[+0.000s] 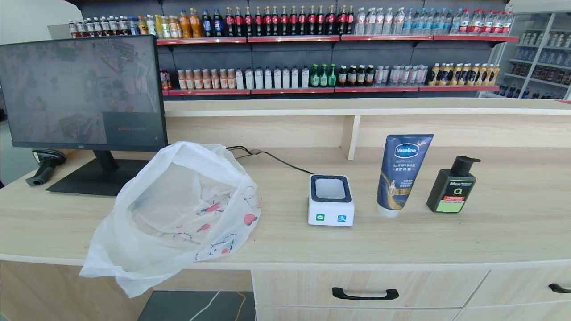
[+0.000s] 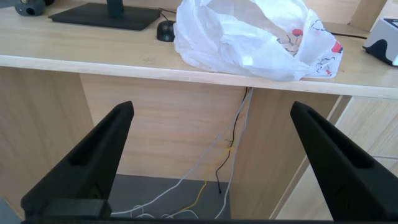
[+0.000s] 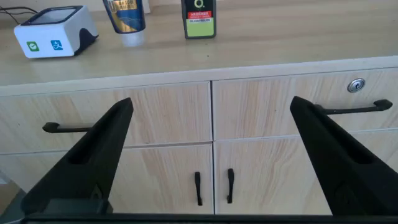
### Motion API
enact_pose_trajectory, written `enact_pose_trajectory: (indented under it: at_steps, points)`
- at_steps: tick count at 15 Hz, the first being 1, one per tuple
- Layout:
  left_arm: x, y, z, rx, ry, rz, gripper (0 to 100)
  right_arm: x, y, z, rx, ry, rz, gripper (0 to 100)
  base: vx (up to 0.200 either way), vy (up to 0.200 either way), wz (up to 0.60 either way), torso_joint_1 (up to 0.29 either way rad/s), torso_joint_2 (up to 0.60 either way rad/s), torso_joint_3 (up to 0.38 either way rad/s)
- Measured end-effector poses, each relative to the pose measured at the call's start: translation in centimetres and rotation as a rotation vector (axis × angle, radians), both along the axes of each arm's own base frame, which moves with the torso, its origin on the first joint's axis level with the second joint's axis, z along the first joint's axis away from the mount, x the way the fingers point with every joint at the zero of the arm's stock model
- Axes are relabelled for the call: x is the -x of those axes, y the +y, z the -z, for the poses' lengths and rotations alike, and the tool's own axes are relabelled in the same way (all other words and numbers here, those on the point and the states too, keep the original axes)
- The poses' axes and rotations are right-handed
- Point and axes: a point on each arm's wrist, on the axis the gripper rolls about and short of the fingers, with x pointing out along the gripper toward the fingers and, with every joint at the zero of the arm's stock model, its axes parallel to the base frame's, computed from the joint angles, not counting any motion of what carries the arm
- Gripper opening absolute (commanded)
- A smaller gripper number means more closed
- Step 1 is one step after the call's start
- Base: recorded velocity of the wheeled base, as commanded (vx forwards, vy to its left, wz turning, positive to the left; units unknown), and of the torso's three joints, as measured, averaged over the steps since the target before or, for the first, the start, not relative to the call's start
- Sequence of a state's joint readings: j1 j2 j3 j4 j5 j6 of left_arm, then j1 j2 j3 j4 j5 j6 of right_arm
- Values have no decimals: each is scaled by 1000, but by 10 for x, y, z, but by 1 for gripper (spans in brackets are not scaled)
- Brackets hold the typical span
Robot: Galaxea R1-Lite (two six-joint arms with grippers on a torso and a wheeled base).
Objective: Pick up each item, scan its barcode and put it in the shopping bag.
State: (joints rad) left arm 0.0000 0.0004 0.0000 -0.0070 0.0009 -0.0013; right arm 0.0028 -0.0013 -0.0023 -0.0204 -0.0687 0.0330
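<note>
We judge the tube, three o'clock of the scanner, soft, slick: grip mid-body. Left tool, right tool: wide, empty.

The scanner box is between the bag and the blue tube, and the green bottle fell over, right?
No: the head view shows the green bottle standing upright. The scanner box is indeed between the bag and the blue tube.

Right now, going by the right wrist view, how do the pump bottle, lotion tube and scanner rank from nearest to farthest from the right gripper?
1. The pump bottle, straight ahead of the right gripper.
2. The lotion tube, next along toward the robot's left.
3. The scanner, farthest to the robot's left.
</note>
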Motion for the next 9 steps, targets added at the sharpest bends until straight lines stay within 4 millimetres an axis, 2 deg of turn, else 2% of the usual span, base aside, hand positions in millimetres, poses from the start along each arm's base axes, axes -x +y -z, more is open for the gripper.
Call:
enact_pose_trajectory:
  at_steps: [2, 5, 9]
  points:
    - [0, 0, 0, 0, 0, 0, 100, 4, 0, -14, -2, -48, -6, 100, 0, 0, 0, 0, 0, 0]
    - [0, 0, 0, 0, 0, 0, 100, 7, -1, -47, -1, -90, -50, 100, 0, 0, 0, 0, 0, 0]
    - [0, 0, 0, 0, 0, 0, 100, -17, 0, -101, -3, -267, -87, 100, 0, 0, 0, 0, 0, 0]
